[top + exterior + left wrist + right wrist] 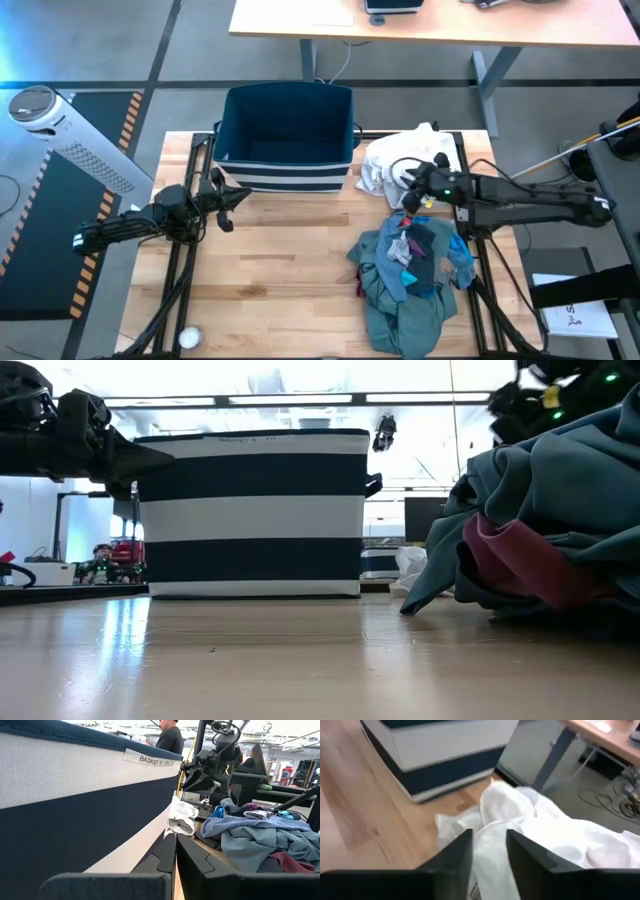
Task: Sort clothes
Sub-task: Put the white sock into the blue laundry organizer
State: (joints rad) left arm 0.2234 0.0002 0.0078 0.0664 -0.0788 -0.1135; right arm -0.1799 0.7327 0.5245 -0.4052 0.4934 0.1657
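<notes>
A white garment [392, 160] lies crumpled at the table's far right, next to the navy striped bin [285, 135]. Nearer, a pile of clothes [408, 272] rests on the wood: a large teal-green piece [560, 490] with blue, grey, dark and red [520, 560] pieces in it. My right gripper [408, 196] hangs open above the near edge of the white garment [545, 830], between it and the pile, well above the table. My left gripper [236, 198] stands shut at the bin's near left corner, its fingers [195, 870] pointing along the bin's front wall [75, 810].
Bare wood [280, 270] lies in the middle and near left of the table. A small white ball [188, 338] sits near the front left edge. A white cylinder [60, 125] lies off the table's left side, a desk [430, 25] stands beyond. A person [170, 737] stands behind the table.
</notes>
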